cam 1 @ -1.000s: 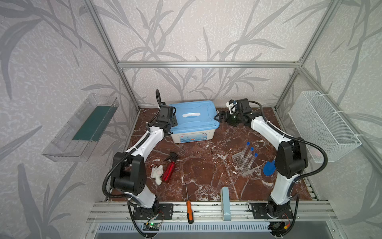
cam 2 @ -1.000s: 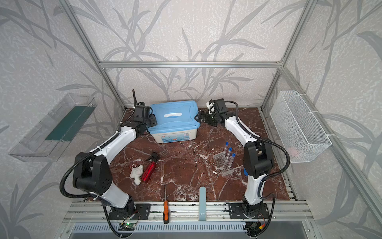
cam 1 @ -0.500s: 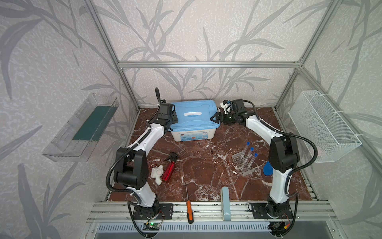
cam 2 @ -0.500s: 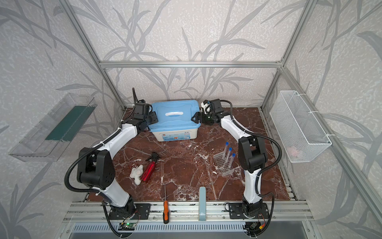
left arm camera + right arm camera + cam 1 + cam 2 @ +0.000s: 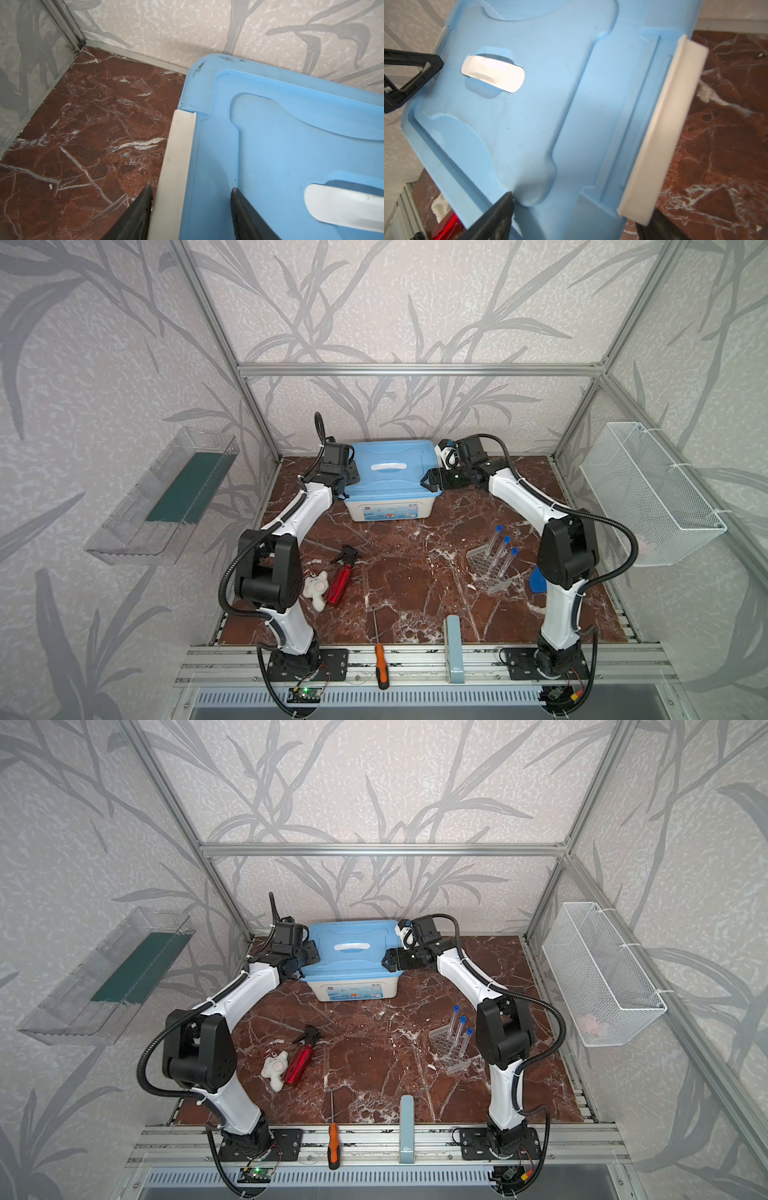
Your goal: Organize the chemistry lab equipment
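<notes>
Your left gripper (image 5: 191, 188) has its jaws partly apart, astride the left latch (image 5: 178, 155) of the blue-lidded box (image 5: 388, 489). One finger sits just outside the latch and the other rests on the lid, with a gap on the lid side. Your right gripper (image 5: 577, 207) stands wide across the right latch (image 5: 664, 128), one fingertip on the lid and the other beyond the latch's outer edge.

The three blue-capped tubes (image 5: 500, 556) stand in the clear rack (image 5: 482, 568) towards the right edge of the table (image 5: 415, 572), just beside the right arm's elbow. A small blue piece (image 5: 498, 587) lies just to the right of the rack, partly hidden by the right arm; you cannot tell what it is.

Left of the rack, the middle of the table is open marble all the way up to the box, which sits at the middle of the back edge. Bare marble runs between each end of the box and the back corner on that side.

Near the left edge, the red spray bottle (image 5: 338, 583) lies touching a white plush toy (image 5: 316, 587), close to the left arm's elbow.

At the front edge, an orange-handled screwdriver (image 5: 380, 664) and a grey-blue block (image 5: 453, 645) both overhang the front rail, well apart from each other.
</notes>
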`<action>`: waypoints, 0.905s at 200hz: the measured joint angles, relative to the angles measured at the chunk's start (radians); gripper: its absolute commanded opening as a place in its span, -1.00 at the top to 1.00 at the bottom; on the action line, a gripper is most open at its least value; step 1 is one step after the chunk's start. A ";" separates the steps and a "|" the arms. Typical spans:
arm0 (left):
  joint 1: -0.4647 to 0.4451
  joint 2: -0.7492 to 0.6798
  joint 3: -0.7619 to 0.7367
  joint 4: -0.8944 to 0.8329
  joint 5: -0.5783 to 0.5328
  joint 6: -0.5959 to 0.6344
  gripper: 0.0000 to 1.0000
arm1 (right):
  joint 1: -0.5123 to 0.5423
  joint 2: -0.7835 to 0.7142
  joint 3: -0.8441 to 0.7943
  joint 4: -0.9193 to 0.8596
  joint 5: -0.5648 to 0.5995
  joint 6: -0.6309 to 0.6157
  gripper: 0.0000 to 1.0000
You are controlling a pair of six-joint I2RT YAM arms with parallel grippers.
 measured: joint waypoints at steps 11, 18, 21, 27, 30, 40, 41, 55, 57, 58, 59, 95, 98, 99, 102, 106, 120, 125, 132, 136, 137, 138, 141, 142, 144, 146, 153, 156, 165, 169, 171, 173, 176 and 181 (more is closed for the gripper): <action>-0.002 0.001 0.001 0.000 -0.003 -0.001 -0.21 | 0.003 0.014 0.035 -0.026 0.022 -0.033 -0.76; -0.005 0.003 0.004 -0.003 -0.009 -0.001 -0.21 | 0.008 0.018 0.050 -0.041 0.038 -0.056 -0.77; -0.006 0.004 0.006 -0.006 -0.012 -0.001 -0.21 | 0.010 0.019 0.053 -0.047 0.043 -0.064 -0.77; -0.007 0.006 0.010 -0.009 -0.016 -0.001 -0.21 | 0.015 0.019 0.060 -0.057 0.056 -0.085 -0.77; -0.007 0.007 0.011 -0.010 -0.018 -0.002 -0.21 | 0.016 0.019 0.063 -0.061 0.061 -0.094 -0.78; -0.009 0.009 0.014 -0.013 -0.023 -0.002 -0.21 | 0.024 0.019 0.074 -0.076 0.081 -0.130 -0.78; -0.009 0.009 0.014 -0.013 -0.023 -0.002 -0.21 | 0.026 0.019 0.076 -0.078 0.084 -0.132 -0.79; -0.010 0.010 0.014 -0.013 -0.026 -0.002 -0.21 | 0.031 0.019 0.090 -0.094 0.103 -0.173 -0.79; -0.010 0.010 0.015 -0.014 -0.026 -0.002 -0.21 | 0.032 0.019 0.092 -0.096 0.106 -0.178 -0.80; -0.010 0.010 0.015 -0.014 -0.026 -0.002 -0.21 | 0.032 0.019 0.093 -0.098 0.107 -0.180 -0.80; -0.010 0.010 0.015 -0.014 -0.026 -0.002 -0.21 | 0.033 0.019 0.094 -0.099 0.108 -0.182 -0.79; -0.010 0.016 0.030 -0.030 -0.026 -0.009 -0.26 | 0.038 0.025 0.113 -0.117 0.136 -0.224 -0.82; -0.010 0.018 0.034 -0.034 -0.026 -0.010 -0.27 | 0.039 0.025 0.114 -0.117 0.141 -0.223 -0.83; -0.011 0.018 0.035 -0.036 -0.026 -0.010 -0.27 | 0.039 0.025 0.114 -0.118 0.143 -0.222 -0.83; -0.011 0.019 0.037 -0.038 -0.026 -0.011 -0.28 | 0.041 0.025 0.115 -0.118 0.148 -0.221 -0.84; -0.011 0.020 0.040 -0.042 -0.026 -0.011 -0.28 | 0.043 0.025 0.115 -0.118 0.155 -0.217 -0.85; -0.011 0.020 0.047 -0.053 -0.026 -0.018 -0.31 | 0.045 0.025 0.115 -0.118 0.164 -0.196 -0.86; -0.011 0.020 0.048 -0.055 -0.024 -0.022 -0.32 | 0.045 0.025 0.115 -0.118 0.166 -0.190 -0.87; -0.012 0.020 0.049 -0.057 -0.023 -0.026 -0.35 | 0.043 0.025 0.115 -0.118 0.166 -0.176 -0.87; -0.012 0.020 0.051 -0.060 -0.021 -0.027 -0.38 | 0.040 0.024 0.114 -0.118 0.166 -0.168 -0.88; -0.013 0.020 0.051 -0.060 -0.020 -0.027 -0.38 | 0.040 0.024 0.114 -0.118 0.166 -0.167 -0.88; -0.013 0.020 0.051 -0.060 -0.020 -0.028 -0.39 | 0.040 0.024 0.114 -0.118 0.165 -0.166 -0.88; -0.013 0.020 0.052 -0.061 -0.018 -0.028 -0.41 | 0.037 0.022 0.112 -0.117 0.165 -0.158 -0.89; -0.013 0.020 0.052 -0.061 -0.017 -0.029 -0.41 | 0.037 0.022 0.111 -0.117 0.164 -0.156 -0.89; -0.013 0.020 0.053 -0.061 -0.015 -0.029 -0.43 | 0.036 0.022 0.110 -0.117 0.163 -0.154 -0.89; -0.013 0.020 0.054 -0.062 -0.014 -0.029 -0.44 | 0.035 0.019 0.107 -0.115 0.163 -0.151 -0.90; -0.013 0.020 0.060 -0.068 -0.005 -0.031 -0.49 | 0.031 0.011 0.094 -0.109 0.161 -0.142 -0.92; -0.014 0.020 0.064 -0.071 0.003 -0.032 -0.52 | 0.030 0.006 0.087 -0.107 0.160 -0.135 -0.94; -0.017 0.020 0.074 -0.084 0.018 -0.032 -0.62 | 0.029 -0.010 0.065 -0.100 0.158 -0.126 -0.99; -0.020 0.020 0.077 -0.091 0.024 -0.031 -0.67 | 0.029 -0.021 0.053 -0.097 0.158 -0.124 -0.99; -0.021 0.019 0.079 -0.094 0.023 -0.031 -0.70 | 0.029 -0.025 0.047 -0.096 0.158 -0.121 -0.98; -0.023 0.019 0.080 -0.098 0.025 -0.027 -0.72 | 0.029 -0.032 0.042 -0.096 0.159 -0.121 -0.98; -0.024 0.018 0.081 -0.101 0.026 -0.030 -0.75 | 0.029 -0.039 0.034 -0.095 0.158 -0.117 -0.98; -0.027 0.016 0.082 -0.111 0.027 -0.024 -0.80 | 0.030 -0.057 0.020 -0.093 0.161 -0.115 -0.98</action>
